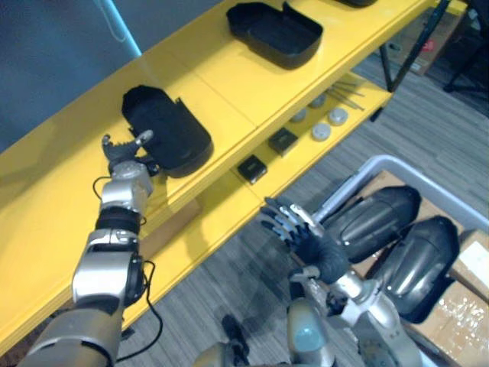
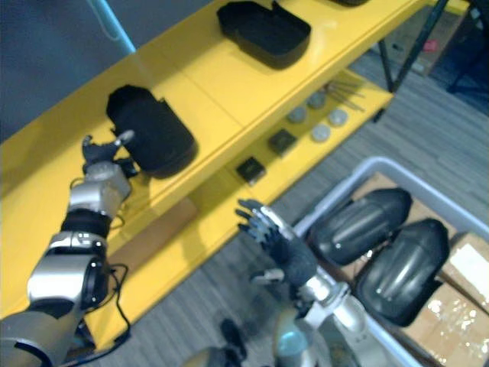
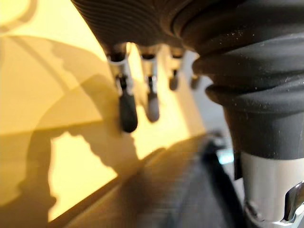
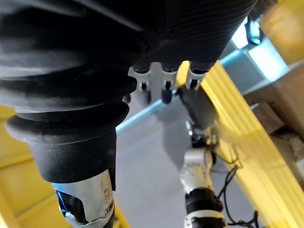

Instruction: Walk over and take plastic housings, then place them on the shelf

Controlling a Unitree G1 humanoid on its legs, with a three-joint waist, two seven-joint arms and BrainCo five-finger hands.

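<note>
**Placement at the yellow shelf [image 1: 229, 84].** The near housing [image 1: 170, 131], black plastic, lies on the shelf's top board close to its front edge. A far housing [image 1: 273, 32] lies further along the same board.

The left robot hand [image 1: 122, 150] is over the shelf's top board, just beside the long side of the near housing. Its fingers [image 3: 127, 107] are straight and apart, clamped on nothing. Whether the thumb touches the housing cannot be told. The right robot hand [image 1: 294, 229] hovers over the floor in front of the shelf, fingers spread and empty.

To the right of the shelf, a grey-rimmed bin [image 1: 386, 160] holds two housings [image 1: 373, 222] not yet taken. Small black boxes [image 1: 252, 168] and round discs [image 1: 322, 131] lie on the shelf's lower board.

**Judgement.** The near housing appears delivered, so the step in hand is release and withdrawal.
- Leave the fingers straight and draw the left robot hand away from the shelf on a line clear of the housing's side. A dragged fingertip could slide the part over the front edge.
- Lift before retreating, so that the wrist clears the board.
- The right robot hand is nearer the bin and better placed for the next pickup. The smooth, curved shells there will likely need a wide grasp.
</note>
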